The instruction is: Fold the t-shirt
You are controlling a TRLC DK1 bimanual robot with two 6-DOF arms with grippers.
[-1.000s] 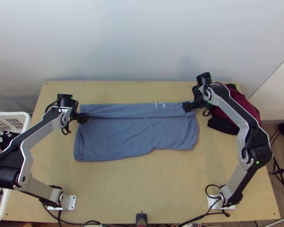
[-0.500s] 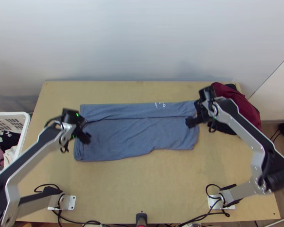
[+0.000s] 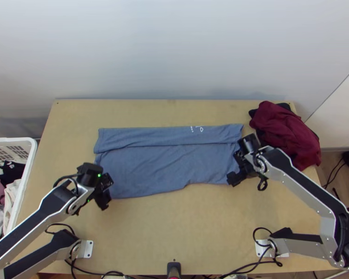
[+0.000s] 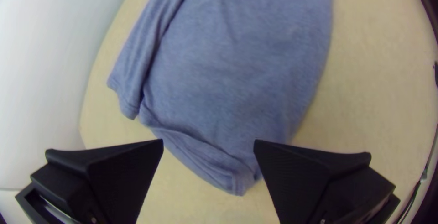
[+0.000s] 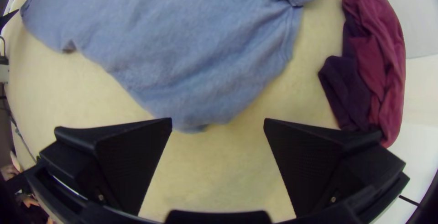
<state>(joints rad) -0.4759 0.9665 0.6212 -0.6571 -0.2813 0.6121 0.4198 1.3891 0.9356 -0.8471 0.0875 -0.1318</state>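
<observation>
The desk (image 3: 174,228) carries the blue t-shirt (image 3: 160,169) across its middle, long axis running left to right between my two arms; its far long side lies turned over as a folded band (image 3: 165,137), and a dark red garment (image 3: 286,132) lies bunched beyond its right end; my left tool (image 4: 208,144) is at the shirt's near left corner (image 4: 235,176), fingers wide apart, with that cloth showing between them; my right tool (image 5: 218,123) is at the near right corner (image 5: 196,121), its fingers also spread, the cloth just ahead and towards one fingertip; so each arm is nearest its own corner, and I judge the left better lined up, though I can't tell either height; I'd next pinch both corners and carry that near edge away from me, over towards the band; which end the collar points to I can't tell, but the small white print (image 3: 197,129) sits right of centre.
</observation>
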